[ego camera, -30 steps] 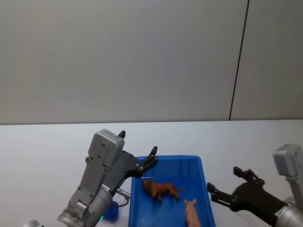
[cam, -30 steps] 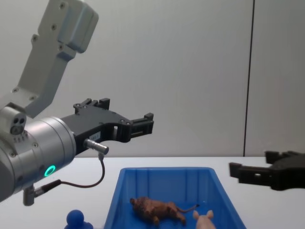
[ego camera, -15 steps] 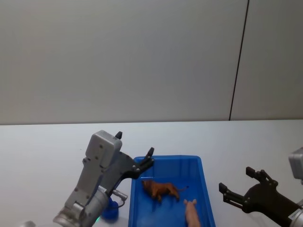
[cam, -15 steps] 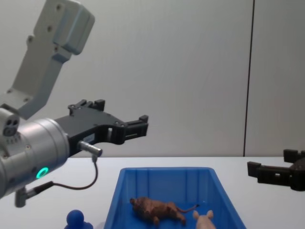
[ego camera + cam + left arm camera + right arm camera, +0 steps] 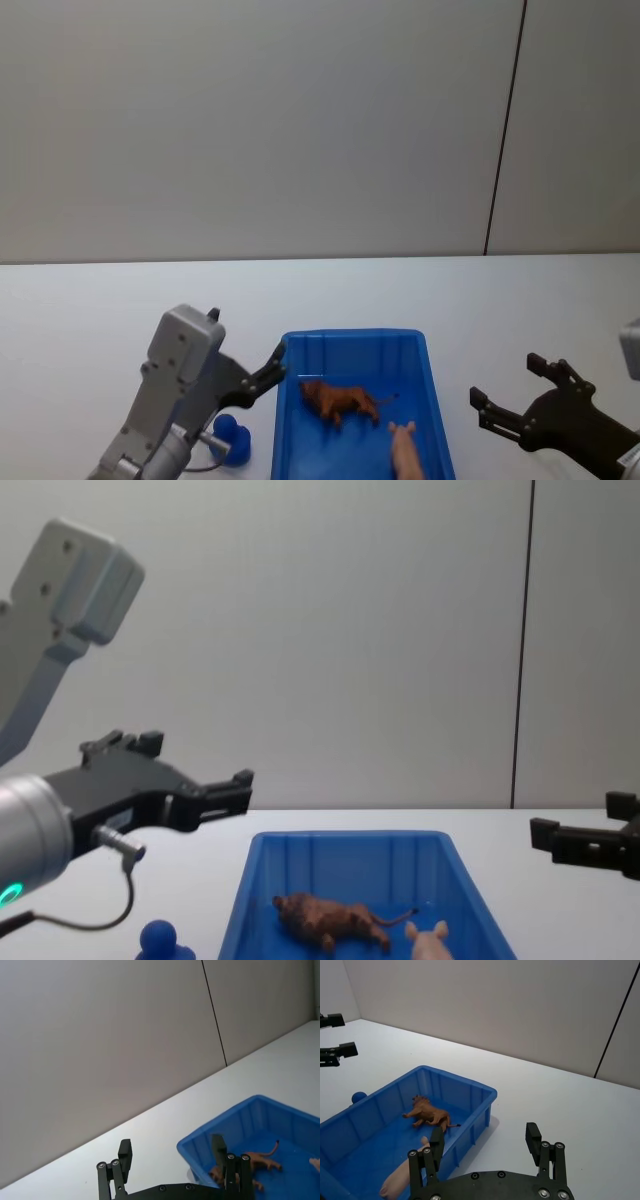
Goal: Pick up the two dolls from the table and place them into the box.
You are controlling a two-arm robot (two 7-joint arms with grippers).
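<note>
Compared with a second ago, the left gripper [image 5: 246,333] has drawn back toward the robot and to its left. Its far fingertip, which stood above the rear left corner of the box [image 5: 350,336], now sits just outside the box's left wall. In the chest view the whole arm is lower and farther left. The right gripper [image 5: 506,380] has likewise pulled away to the right, leaving a wider strip of bare tabletop [image 5: 100,300] between it and the box's right wall. The box and what lies in it have not moved.

Both grippers are spread wide and hold nothing. The left one hangs in the air to the left of the box, angled toward it. The right one hangs above the tabletop to the right of the box, also angled toward it.

The brown lion [image 5: 338,400] rests on the floor of the box near the middle, head toward the left wall and thin tail running out to the right. The pink pig [image 5: 405,450] is in the box too, nearer the robot and nearer the right wall, just beside the lion's tail end. Whether they touch cannot be told.

Both dolls are apart from either gripper. The lion sits below and to the right of the left gripper's fingertips. The pig sits to the left of the right gripper, with the box wall between them.

A small dark-blue figure [image 5: 230,435] stands on the tabletop just outside the box's left wall, under the left arm.
</note>
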